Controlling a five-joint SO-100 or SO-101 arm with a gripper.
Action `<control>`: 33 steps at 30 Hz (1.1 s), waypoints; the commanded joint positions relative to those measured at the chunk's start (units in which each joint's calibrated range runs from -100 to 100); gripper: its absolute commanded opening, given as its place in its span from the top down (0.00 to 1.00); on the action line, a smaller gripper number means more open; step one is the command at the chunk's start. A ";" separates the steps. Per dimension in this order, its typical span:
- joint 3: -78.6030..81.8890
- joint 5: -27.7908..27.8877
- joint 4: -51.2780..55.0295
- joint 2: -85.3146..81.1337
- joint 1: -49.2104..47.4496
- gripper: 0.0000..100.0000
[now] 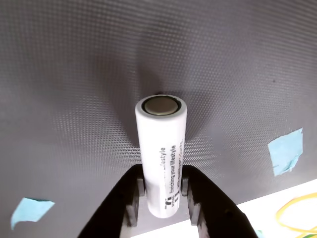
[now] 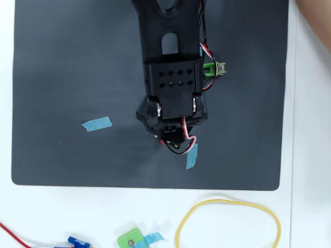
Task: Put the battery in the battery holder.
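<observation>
The pincer is clamped on the battery, its two black jaws pressing the white cell from either side near its lower, printed end. In the wrist view the battery's long axis runs up from the pincer, toward the camera, with the metal-capped end free and uppermost; the cell appears held clear of the mat, though how far above it cannot be told.

In the overhead view the arm covers the pincer and battery entirely. The battery holder shows only as a sliver of bright green with a metal contact, peeking out from the arm's right edge, further up the picture than the wrist joint. By my reading the holder lies behind and to one side of the pincer rather than ahead of it, so the coming move turns on bringing the battery back over that frame and lining its long axis with the holder's. The holder's inside is hidden, so whether it is empty cannot be told.

Further out, blue tape pieces lie on the mat, and on the white desk a yellow rubber band and a small green squarish piece.
</observation>
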 commanded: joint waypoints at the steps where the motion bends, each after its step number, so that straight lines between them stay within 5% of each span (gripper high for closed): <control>1: -0.05 -8.49 -0.21 -3.63 2.63 1.00; 4: 4.00 -13.81 -0.74 -4.14 4.92 1.00; 17: 5.76 -18.35 -0.91 -5.25 5.02 1.00; 33: 34.75 -25.08 -0.48 -42.10 4.09 1.00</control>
